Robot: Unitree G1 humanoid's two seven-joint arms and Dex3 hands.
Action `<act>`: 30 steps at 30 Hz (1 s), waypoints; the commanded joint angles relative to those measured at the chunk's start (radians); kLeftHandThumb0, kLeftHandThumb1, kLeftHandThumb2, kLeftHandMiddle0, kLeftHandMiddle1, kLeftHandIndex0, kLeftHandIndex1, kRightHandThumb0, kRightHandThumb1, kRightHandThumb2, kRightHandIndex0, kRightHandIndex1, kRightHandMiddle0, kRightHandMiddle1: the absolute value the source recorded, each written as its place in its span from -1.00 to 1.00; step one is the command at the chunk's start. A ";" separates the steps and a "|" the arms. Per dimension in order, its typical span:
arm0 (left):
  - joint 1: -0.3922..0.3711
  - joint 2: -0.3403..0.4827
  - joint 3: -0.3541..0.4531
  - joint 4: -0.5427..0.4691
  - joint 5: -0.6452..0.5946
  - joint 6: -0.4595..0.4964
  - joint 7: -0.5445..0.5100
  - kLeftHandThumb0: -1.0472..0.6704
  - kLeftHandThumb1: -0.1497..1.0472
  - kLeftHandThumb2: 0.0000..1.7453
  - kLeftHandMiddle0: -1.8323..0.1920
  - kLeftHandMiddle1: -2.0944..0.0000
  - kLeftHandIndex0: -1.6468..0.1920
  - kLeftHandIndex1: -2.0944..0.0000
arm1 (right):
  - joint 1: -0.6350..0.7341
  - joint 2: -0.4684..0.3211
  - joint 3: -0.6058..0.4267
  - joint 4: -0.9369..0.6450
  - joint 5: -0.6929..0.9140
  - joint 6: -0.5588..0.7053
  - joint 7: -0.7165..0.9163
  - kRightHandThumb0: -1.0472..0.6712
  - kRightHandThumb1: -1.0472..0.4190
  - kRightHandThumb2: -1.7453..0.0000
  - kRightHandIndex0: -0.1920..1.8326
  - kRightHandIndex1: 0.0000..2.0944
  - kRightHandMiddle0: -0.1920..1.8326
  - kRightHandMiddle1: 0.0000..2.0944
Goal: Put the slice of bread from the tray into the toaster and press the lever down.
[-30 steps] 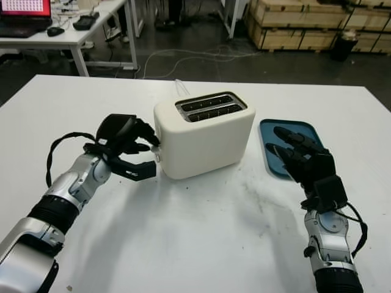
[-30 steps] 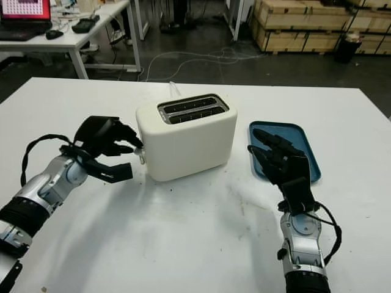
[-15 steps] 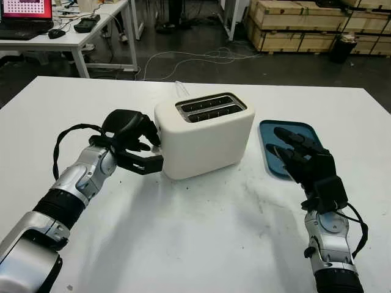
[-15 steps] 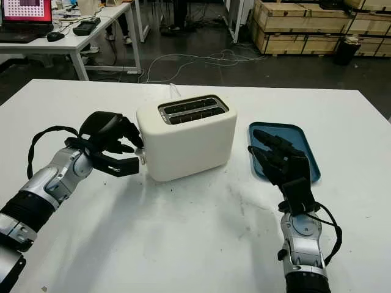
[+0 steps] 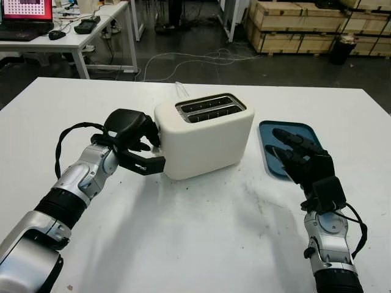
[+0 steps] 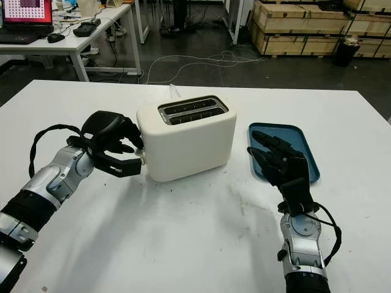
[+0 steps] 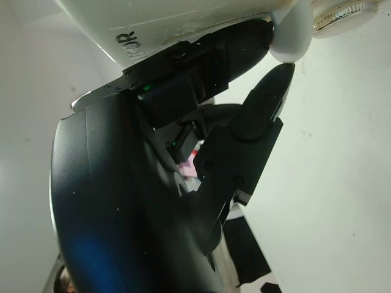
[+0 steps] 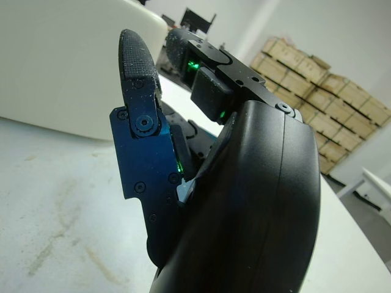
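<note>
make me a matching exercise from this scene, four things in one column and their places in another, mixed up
Things:
1. toaster
2. blue tray
3. left hand
4. right hand

Places:
A. at the toaster's lever end
B. over the blue tray's near part
C. middle of the white table
D. between the toaster and the table's right edge

Pairs: 1-C, 2-D, 3-A, 4-B
</note>
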 commanded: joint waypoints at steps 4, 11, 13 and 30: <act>0.141 -0.166 -0.201 0.089 0.049 -0.041 -0.168 -0.11 0.74 -0.99 0.00 0.21 -0.48 0.99 | 0.004 0.000 0.004 -0.002 0.001 0.007 0.001 -0.51 -0.83 0.87 0.18 -1.00 0.08 -1.00; 0.153 -0.148 -0.180 0.051 0.038 -0.050 -0.139 -0.09 0.72 -1.00 -0.03 0.10 -0.50 0.99 | 0.002 0.001 0.006 0.008 -0.003 -0.005 0.000 -0.50 -0.83 0.86 0.18 -1.00 0.08 -1.00; 0.158 -0.135 -0.167 0.022 0.033 -0.047 -0.131 -0.10 0.73 -1.00 0.04 -0.06 -0.49 0.99 | -0.001 0.002 0.005 0.016 -0.001 -0.013 0.001 -0.52 -0.83 0.86 0.19 -0.99 0.09 -1.00; 0.260 0.029 0.114 -0.213 0.002 -0.160 0.234 -0.18 0.77 -0.99 0.02 -0.47 -0.55 0.98 | -0.007 0.011 0.014 0.007 0.018 -0.002 0.019 -0.49 -0.83 0.88 0.18 -1.00 0.06 -1.00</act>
